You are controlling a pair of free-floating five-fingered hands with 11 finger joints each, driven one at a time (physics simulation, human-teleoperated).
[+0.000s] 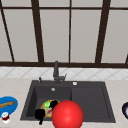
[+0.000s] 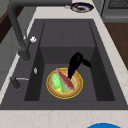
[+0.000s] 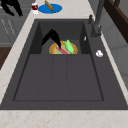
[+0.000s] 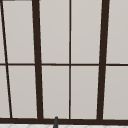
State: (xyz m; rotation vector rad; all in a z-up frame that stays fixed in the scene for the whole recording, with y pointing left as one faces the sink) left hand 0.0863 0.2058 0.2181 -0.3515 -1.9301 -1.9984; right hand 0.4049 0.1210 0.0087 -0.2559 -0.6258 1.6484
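A yellow-rimmed plate (image 1: 43,105) (image 2: 77,90) (image 3: 52,50) lies on the floor of the sink's left basin. On it are a green and yellow vegetable (image 2: 56,82) (image 3: 69,47) and a long red piece (image 2: 65,79) (image 3: 63,51). My right hand (image 1: 53,103) (image 2: 75,62) (image 3: 52,37) reaches down into the basin, open, its straight fingers touching the red piece at the plate's near side. My left hand (image 1: 40,114) (image 3: 11,6) hangs idle and open in front of the counter, left of the basin. A big red ball (image 1: 67,115) covers the sink's front edge in the front view.
A dark faucet (image 1: 56,71) (image 2: 15,22) (image 3: 97,17) stands behind the basin, with a small white object (image 1: 74,83) (image 3: 99,53) on the ledge. On the left counter, a blue plate (image 1: 13,107) (image 3: 58,9) carries a breadstick beside a small jar (image 1: 5,117) (image 3: 34,7). A dark plate (image 1: 125,110) (image 2: 81,7) sits on the right counter.
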